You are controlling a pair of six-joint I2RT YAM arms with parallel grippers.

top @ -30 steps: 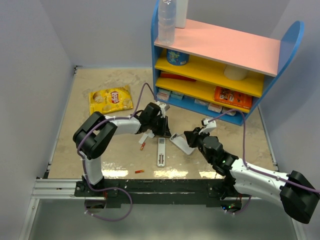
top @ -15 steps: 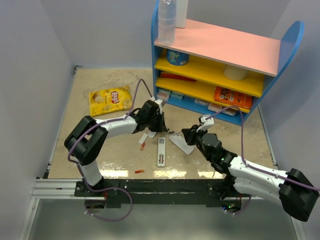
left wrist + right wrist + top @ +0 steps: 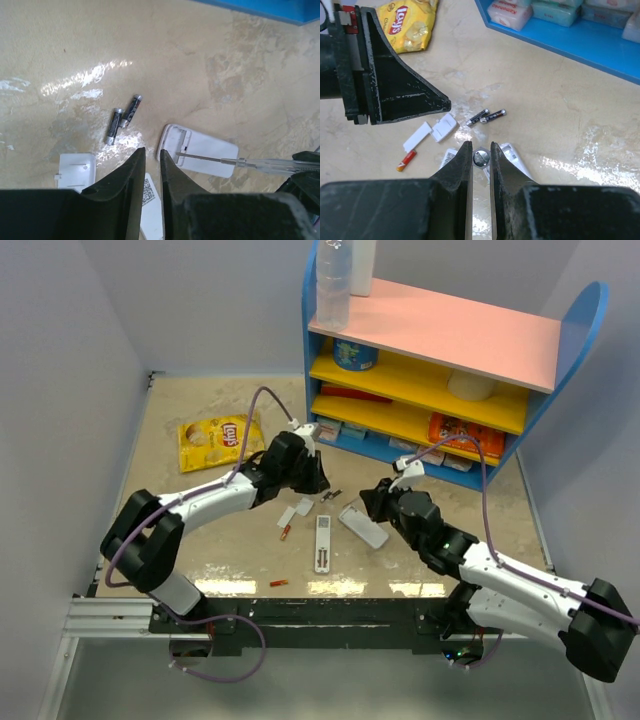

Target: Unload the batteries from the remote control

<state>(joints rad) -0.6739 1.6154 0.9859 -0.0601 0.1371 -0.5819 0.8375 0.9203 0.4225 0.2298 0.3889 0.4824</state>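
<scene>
Conceivably, were the thin stick [image 3: 240,161] clamped in the right gripper [image 3: 480,147] to slip from the white slab device [image 3: 210,152], the remote control [image 3: 322,540] lying near it and the red-orange batteries [image 3: 286,532] could be scattered, the left gripper [image 3: 151,152] being barely parted and empty.

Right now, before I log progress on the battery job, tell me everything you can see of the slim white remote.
The remote control is a slim, long white bar of what looks like plastic. It lies flat on the table between the two arms, its length running from the near edge to the far side. A narrow dark slot runs along its nearer part; whether anything remains inside is too small to tell. Only the table touches it. One red-orange battery lies just to its left, apart.
</scene>
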